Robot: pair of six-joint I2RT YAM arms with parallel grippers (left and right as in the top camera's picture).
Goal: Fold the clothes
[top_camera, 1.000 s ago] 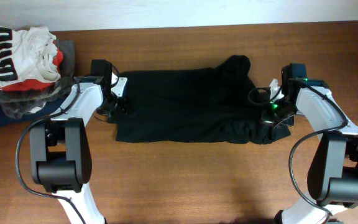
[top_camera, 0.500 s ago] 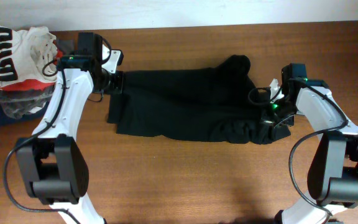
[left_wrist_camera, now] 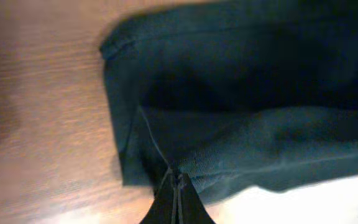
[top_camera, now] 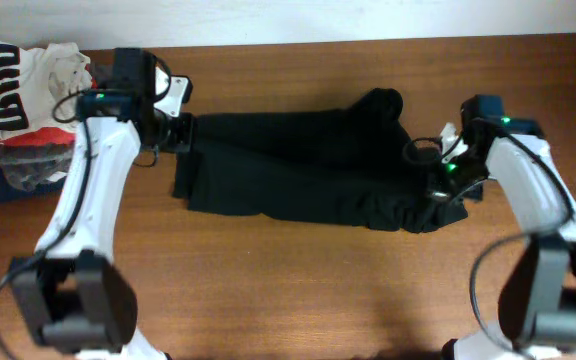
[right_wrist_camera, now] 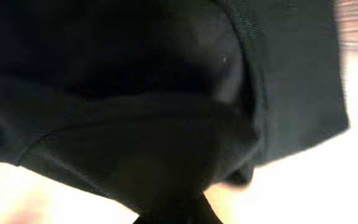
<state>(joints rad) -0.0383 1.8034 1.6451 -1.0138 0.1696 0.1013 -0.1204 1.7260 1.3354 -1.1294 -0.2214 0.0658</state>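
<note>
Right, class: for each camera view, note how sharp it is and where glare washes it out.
Overhead: mostly sharp, evenly lit, no glare; the black T-shirt shows little detail. Left wrist: slightly soft, glare whitening the lower right. Right wrist: heavily blurred, white washout along bottom and right.

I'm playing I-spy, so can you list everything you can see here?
T-shirt: one, black, spread rumpled across the middle of the table.
Printed top: one, white with black and red print, on top of the pile at the far left corner.
Folded clothes: grey and navy, count unclear, under the printed top.
Table: one, brown wood.
Left arm: one, white and black.
Right arm: one, white and black.
Left fingers: shut on the T-shirt's left end.
Right fingers: shut on its right end.
</note>
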